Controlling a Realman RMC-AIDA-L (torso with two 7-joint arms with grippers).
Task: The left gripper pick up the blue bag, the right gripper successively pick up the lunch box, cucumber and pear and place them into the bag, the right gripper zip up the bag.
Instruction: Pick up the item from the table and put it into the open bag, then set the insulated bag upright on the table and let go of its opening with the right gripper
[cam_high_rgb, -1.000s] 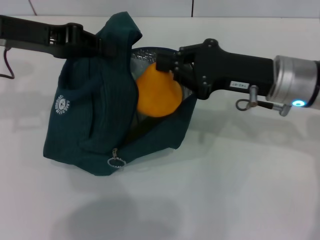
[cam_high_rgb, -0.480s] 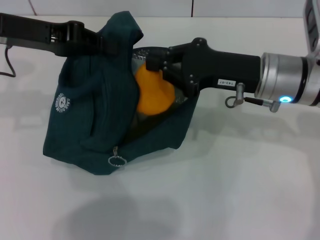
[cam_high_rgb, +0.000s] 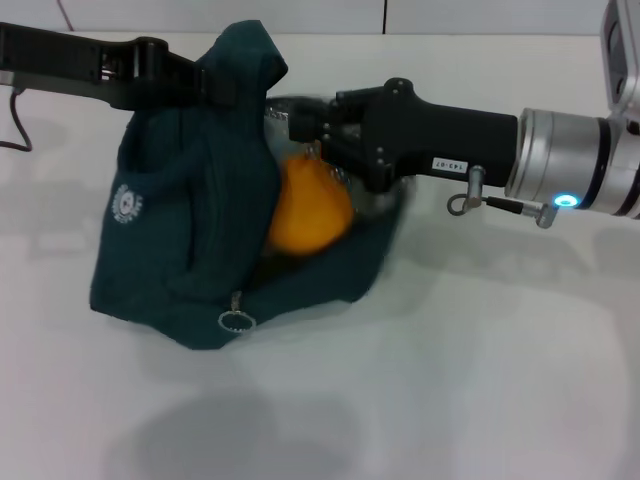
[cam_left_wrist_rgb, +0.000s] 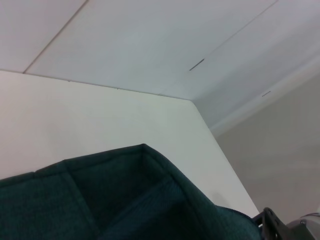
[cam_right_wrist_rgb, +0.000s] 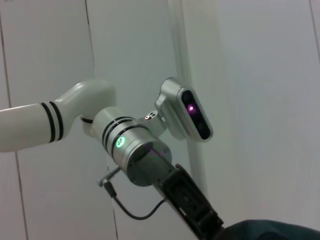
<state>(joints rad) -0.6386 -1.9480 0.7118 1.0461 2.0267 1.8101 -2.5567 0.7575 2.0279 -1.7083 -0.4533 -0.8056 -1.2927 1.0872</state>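
Observation:
The blue bag (cam_high_rgb: 190, 230) stands on the white table with its mouth facing right. My left gripper (cam_high_rgb: 215, 85) is shut on the fabric at the bag's top and holds it up. In the mouth, the orange-yellow pear (cam_high_rgb: 310, 208) rests against the silver lining, stem up. My right gripper (cam_high_rgb: 308, 128) hovers barely open just above the pear at the rim. The zip pull ring (cam_high_rgb: 235, 321) hangs at the front. The lunch box and cucumber are hidden. The left wrist view shows the bag's fabric (cam_left_wrist_rgb: 125, 200), and the right wrist view shows its edge (cam_right_wrist_rgb: 270, 230).
A dark cable (cam_high_rgb: 15, 120) hangs from the left arm. The white table (cam_high_rgb: 480, 350) stretches in front of and to the right of the bag. In the right wrist view, the left arm's silver wrist (cam_right_wrist_rgb: 135, 150) and its camera (cam_right_wrist_rgb: 187, 115) stand before a white wall.
The right gripper moved slightly left at the bag's mouth with the pear. The pear has since dropped out of its fingers and sits lower in the bag, and the bag's right side sagged.

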